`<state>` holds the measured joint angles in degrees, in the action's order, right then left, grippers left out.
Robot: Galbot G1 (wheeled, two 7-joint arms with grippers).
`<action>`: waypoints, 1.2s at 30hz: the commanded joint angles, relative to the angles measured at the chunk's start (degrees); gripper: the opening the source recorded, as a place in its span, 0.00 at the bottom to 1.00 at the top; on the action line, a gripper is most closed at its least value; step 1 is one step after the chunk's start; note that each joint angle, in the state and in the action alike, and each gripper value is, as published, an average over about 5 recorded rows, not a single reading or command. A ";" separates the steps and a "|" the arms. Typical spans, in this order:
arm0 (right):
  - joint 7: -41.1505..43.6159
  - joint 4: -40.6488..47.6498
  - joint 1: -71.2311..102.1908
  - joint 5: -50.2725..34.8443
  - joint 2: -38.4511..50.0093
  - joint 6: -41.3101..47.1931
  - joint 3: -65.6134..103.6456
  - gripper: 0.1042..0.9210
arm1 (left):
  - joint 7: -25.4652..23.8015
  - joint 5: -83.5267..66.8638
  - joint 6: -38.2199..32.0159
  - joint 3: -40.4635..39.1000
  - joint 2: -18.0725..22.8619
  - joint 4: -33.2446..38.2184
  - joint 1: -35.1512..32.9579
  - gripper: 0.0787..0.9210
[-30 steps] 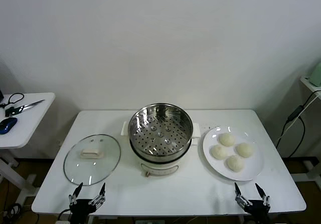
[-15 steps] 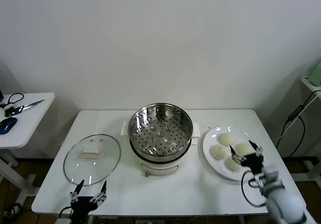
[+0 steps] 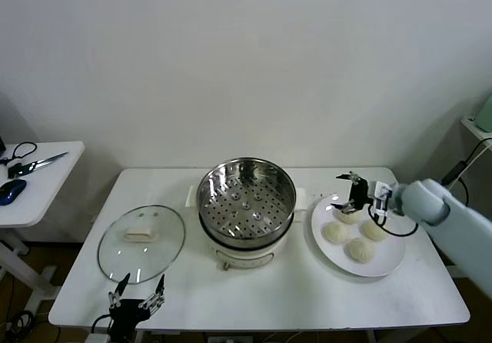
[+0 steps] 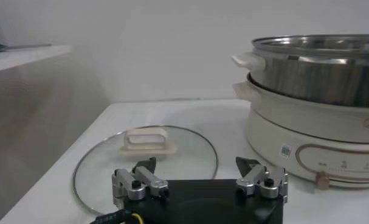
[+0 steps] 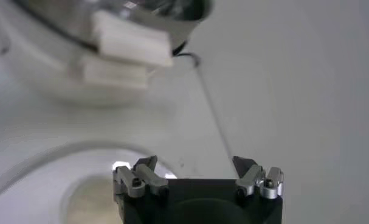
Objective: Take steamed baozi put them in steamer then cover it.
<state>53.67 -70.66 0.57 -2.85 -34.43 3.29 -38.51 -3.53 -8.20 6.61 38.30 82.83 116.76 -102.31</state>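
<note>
Swung up from the near right table edge and across to the far side of the plate within the last second: right gripper (image 3: 352, 195), jaws spread wide and holding nothing, hung over the farthest bun. Probably brought there to line up a first pick, judging by its place above the food. Stayed low at the near left edge of the table (image 3: 254, 289), just short of the lid: left gripper (image 3: 137, 301), jaws likewise fully parted and empty, seemingly parked until covering is due.

Stood at the table's middle: steamer (image 3: 246, 197), a shiny steel basket with a holed floor on a cream cooker base, bare of any food. Left uncovered, presumably so buns could be dropped straight in. Seen from the left wrist, rose close by on the cooker's flank with its rim well above the table.

Lay flat on the table to the robot's left of the cooker, near it but apart: cover (image 3: 141, 243), clear glass with a metal rim and a pale handle facing up, handy for that arm to take later.

Sat to the robot's right of the cooker, close beside its side handle: white plate (image 3: 388, 264), carrying all four steamed baozi (image 3: 360, 249) in a loose cluster, none yet lifted. Showed a blurred sliver of plate and one bun beneath the fingers: right wrist view.
</note>
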 commanded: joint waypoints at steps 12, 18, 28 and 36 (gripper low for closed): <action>17.42 26.90 -13.90 1.50 -14.89 -3.83 -17.21 0.88 | -0.20 0.85 -0.16 0.00 0.84 0.32 -0.28 0.88; 16.35 31.69 -9.79 4.91 -18.97 -4.67 -13.51 0.88 | -0.28 1.27 -0.40 -0.36 0.97 0.01 -0.39 0.88; 12.59 40.77 -5.23 12.40 -25.67 -6.16 -4.84 0.88 | -0.25 1.52 -0.93 -0.50 1.12 -0.58 -0.60 0.88; 11.66 42.15 -3.52 13.76 -26.94 -6.28 -2.62 0.88 | -0.28 1.60 -1.12 -0.46 1.17 -1.06 -0.50 0.88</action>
<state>66.12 -33.13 -4.90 8.15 -58.06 -2.51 -44.36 -3.79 -6.59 5.46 37.87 84.01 115.65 -102.76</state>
